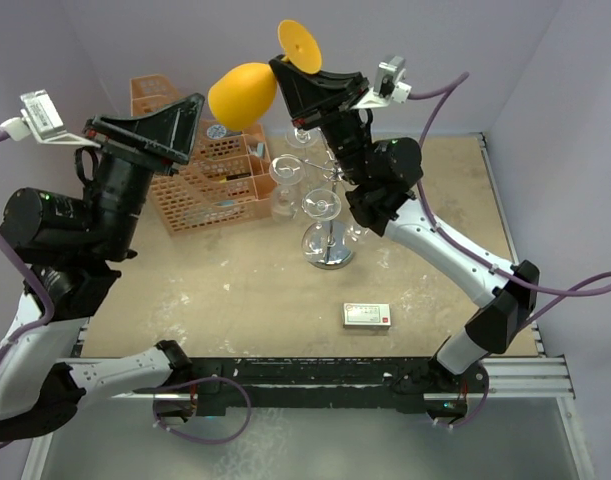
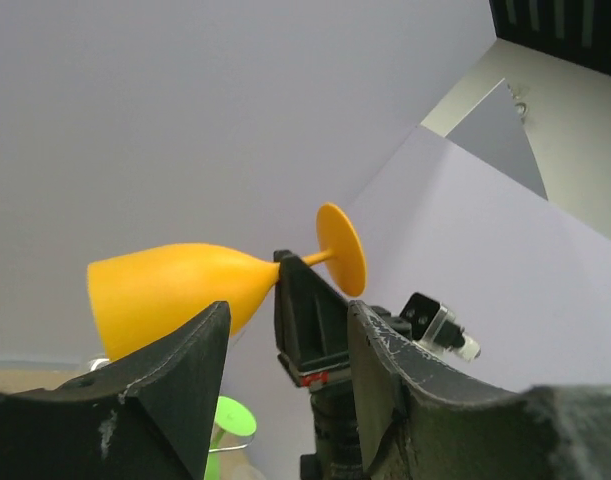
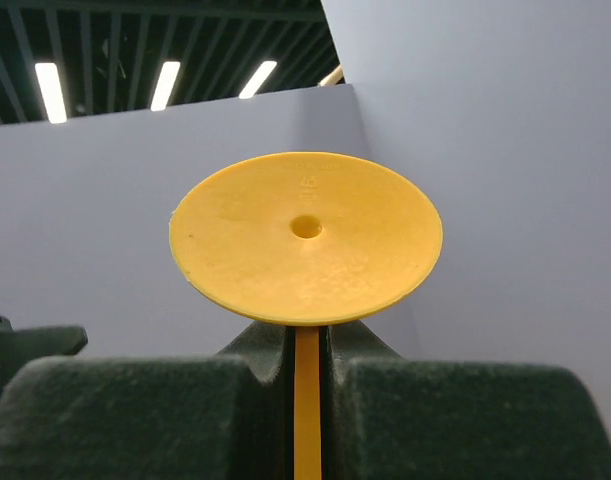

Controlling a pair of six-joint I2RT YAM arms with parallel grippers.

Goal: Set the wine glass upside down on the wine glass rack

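Top centre, the right gripper (image 3: 306, 345) pinches the glass (image 1: 243, 95) by its stem, bowl left of its jaws; the left gripper (image 2: 287, 320) is spread.

Right wrist view: orange plastic wine glass (image 3: 305, 235) shows only foot and a stem strip; bowl hidden behind them and right gripper (image 3: 307, 342). Top view: shiny chrome wire rack (image 1: 331, 256) has upper arms partly behind right arm (image 1: 385, 175); left gripper (image 1: 180, 130) covers part of orange lattice basket (image 1: 213, 190); print on small white box (image 1: 367, 316) unreadable. Left wrist view: green round thing (image 2: 230, 418) cut off, unidentifiable.
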